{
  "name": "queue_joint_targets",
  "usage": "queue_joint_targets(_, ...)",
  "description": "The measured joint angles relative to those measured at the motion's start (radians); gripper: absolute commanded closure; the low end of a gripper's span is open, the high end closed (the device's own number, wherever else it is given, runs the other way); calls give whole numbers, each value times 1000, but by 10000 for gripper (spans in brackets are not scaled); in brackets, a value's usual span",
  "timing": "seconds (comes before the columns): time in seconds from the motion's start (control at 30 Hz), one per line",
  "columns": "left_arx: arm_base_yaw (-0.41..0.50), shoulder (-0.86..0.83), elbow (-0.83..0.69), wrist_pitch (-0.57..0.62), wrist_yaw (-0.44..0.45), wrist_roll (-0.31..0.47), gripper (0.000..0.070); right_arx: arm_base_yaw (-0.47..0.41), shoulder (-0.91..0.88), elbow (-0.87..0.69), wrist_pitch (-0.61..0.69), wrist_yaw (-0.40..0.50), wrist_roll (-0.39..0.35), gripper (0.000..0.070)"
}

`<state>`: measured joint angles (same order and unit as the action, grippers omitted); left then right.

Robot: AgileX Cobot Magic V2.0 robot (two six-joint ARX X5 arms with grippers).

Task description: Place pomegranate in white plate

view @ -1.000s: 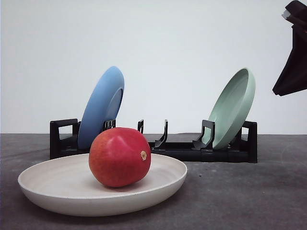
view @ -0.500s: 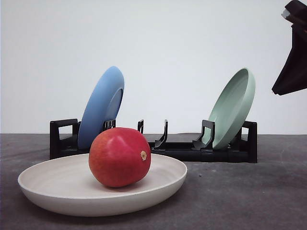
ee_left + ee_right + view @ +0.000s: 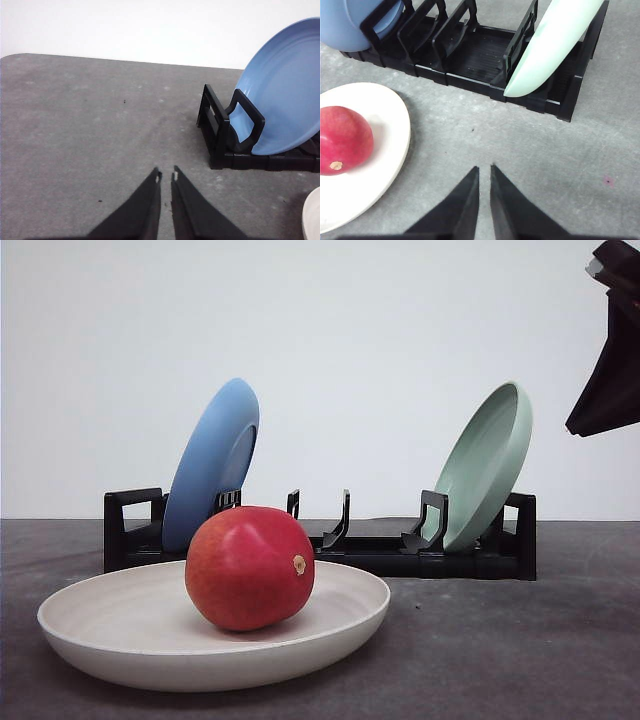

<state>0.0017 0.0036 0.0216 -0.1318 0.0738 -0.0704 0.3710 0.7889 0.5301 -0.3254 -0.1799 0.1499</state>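
The pomegranate [image 3: 249, 567] is seen resting in the white plate [image 3: 120, 650] at lower left of the front view — placement judged done — both grippers' jaws nearly pressed together, empty; only withdrawal remains.

Grey table [image 3: 520, 640]: matte, speckled surface, faint scuffs and small dark specks.

On it, white plate [image 3: 120, 635]: wide, shallow, off to left of right gripper [image 3: 484, 171], well apart from its tips.

On it, black dish rack [image 3: 370, 552]: long, slotted, beyond right gripper; its end stands ahead and to right of left gripper [image 3: 166, 175].

Bare table lies directly beneath both grippers' closed tips.
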Motion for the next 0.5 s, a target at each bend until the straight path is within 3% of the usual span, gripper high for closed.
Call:
queue_joint_targets(0.2, 0, 0, 0, 0, 0, 0, 683, -69, -113, -34, 17, 43, -67, 665)
queue_joint_targets(0.5, 0, 0, 0, 0, 0, 0, 683, -262, -505, -357, 153, 86, -71, 665)
